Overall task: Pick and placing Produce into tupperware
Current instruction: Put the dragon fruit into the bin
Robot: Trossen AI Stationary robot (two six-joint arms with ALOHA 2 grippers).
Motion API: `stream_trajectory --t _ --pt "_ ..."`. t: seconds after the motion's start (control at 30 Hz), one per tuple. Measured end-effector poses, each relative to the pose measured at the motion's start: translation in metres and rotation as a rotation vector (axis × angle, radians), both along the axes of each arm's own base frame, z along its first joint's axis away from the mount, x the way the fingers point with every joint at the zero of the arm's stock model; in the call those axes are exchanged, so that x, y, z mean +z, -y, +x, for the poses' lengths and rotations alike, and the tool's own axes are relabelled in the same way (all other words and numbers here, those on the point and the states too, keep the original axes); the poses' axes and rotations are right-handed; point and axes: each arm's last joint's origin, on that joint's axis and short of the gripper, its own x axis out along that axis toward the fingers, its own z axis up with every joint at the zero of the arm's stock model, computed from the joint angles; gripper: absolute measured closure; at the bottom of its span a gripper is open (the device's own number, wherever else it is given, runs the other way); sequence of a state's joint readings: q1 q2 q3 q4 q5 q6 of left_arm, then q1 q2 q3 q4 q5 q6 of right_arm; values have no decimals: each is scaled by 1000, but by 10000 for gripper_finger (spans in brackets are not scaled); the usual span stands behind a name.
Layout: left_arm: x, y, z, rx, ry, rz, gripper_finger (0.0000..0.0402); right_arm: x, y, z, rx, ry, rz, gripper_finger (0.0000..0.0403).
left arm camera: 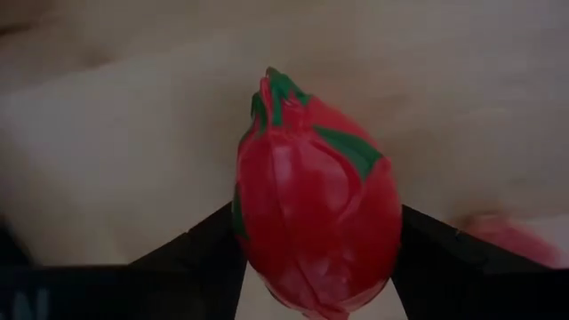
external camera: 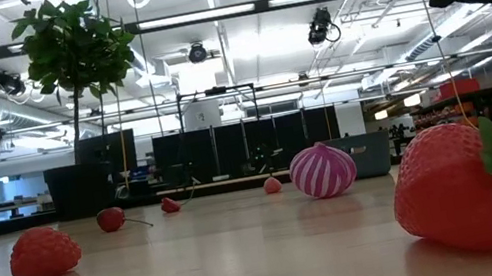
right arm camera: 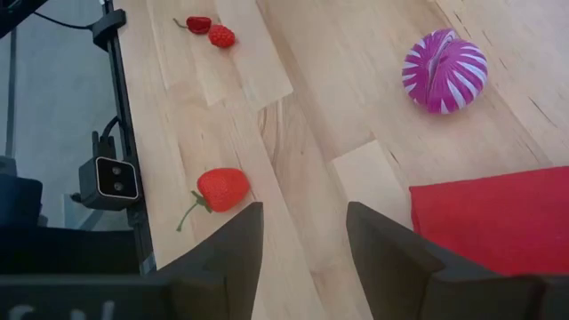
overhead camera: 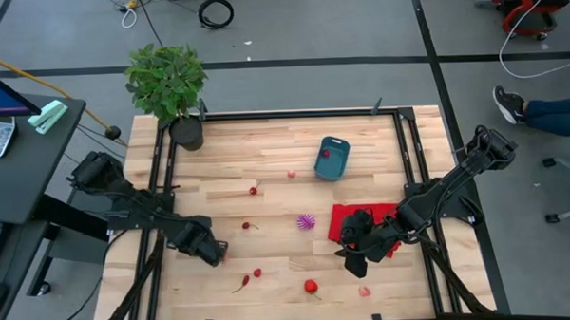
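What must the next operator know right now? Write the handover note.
Left gripper: shut on a red fruit, over the table's left part, well away from the tupperware.
Right gripper: open, empty, over the table beside the red cloth.
Done: one red piece appears to lie in the tupperware.
Left: place the held fruit, then the purple piece, the strawberry and the other small pieces scattered on the table.

Light wooden table [overhead camera: 266, 170] is carrying: blue tub [overhead camera: 331, 158] near far edge; potted plant [overhead camera: 173, 97] at far left corner; red cloth [overhead camera: 349, 215] toward right edge; striped purple toy [overhead camera: 307, 221] mid-surface; strawberry [overhead camera: 311, 287] lying near front edge.
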State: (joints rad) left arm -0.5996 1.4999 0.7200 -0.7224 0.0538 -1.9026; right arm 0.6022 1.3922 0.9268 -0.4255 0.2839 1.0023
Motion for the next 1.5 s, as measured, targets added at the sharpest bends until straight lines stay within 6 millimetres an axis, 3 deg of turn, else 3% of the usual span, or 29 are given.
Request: stream_trajectory --t 0.3,0.4,0.53,0.87,1.1,1.27,1.5 --pt "4 -30 41 -163 243 -56 182 1 2 1 -48 32 -45 231" --pt "15 -47 60 -218 339 -39 176 1 2 1 -73 35 -35 231" --pt "40 -77 87 -313 456 30 178 1 2 1 -91 35 -22 231" --pt "129 -172 147 -518 758 363 173 0 4 1 -250 41 64 231" --pt "158 -221 208 -588 890 454 179 0 6 0 -361 53 83 231" --pt "164 -238 252 -666 909 525 172 0 6 0 -415 49 139 231" --pt "125 -244 299 -750 880 465 172 -2 -1 -5 -478 -41 313 231"
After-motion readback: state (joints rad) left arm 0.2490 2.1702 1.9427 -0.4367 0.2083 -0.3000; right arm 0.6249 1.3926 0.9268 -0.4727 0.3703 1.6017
